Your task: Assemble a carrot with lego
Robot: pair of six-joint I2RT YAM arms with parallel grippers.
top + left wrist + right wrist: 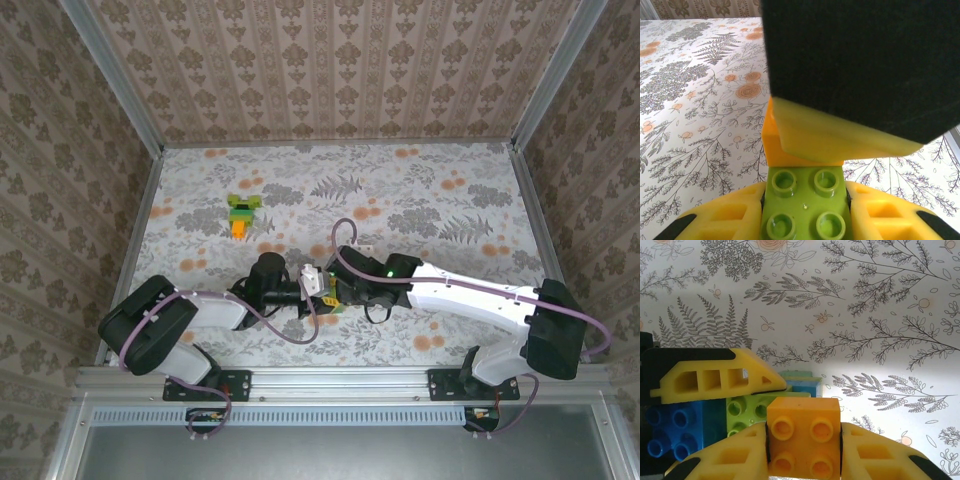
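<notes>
My left gripper [805,212] is shut on a lime green lego brick [804,200], studs facing the camera. My right gripper [803,452] is shut on an orange lego brick [803,432]. The two grippers meet nose to nose low over the near middle of the table, left gripper [316,288] against right gripper [338,290]. The orange brick [774,145] sits against the far edge of the lime brick [746,411]. A blue brick [667,432] shows beside the lime one, under the left finger [715,377]. A small carrot [242,213], green on top with an orange tip, lies on the table at the far left.
The table [440,200] has a floral cloth and patterned walls on three sides. A light blue and green brick [801,381] lies on the cloth just beyond the orange brick. A cable [345,235] loops over the right wrist.
</notes>
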